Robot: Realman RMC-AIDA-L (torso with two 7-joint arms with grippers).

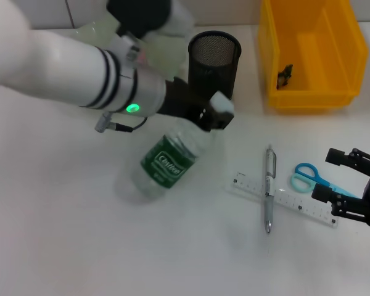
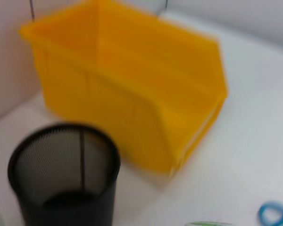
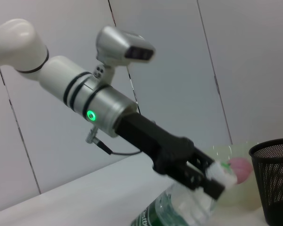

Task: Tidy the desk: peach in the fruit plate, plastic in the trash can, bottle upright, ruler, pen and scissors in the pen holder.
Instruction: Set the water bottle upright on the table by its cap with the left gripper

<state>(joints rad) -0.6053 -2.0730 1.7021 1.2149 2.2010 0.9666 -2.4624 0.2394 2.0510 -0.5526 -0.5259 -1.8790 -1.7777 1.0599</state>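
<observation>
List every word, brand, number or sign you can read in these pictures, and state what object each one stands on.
"Cestbon", as best it reads: white script on the green label of the bottle, whose neck the left gripper holds.
Small print under that script: too small to read.
Ruler markings: scale ticks show, but the numbers are too small to read.
Pen, scissors, pen holder, yellow bin: no readable text.

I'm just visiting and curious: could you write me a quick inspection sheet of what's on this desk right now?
Surface: white desk.
Job's things: water bottle tilted, neck in left gripper; pen across ruler; scissors; mesh pen holder; peach in fruit plate; yellow bin, dark scrap inside.
Clutter: nothing seen.
Grippers: left on bottle; right gripper open above scissors.
Cables: short wire at left wrist.
Surroundings: pale wall.
</observation>
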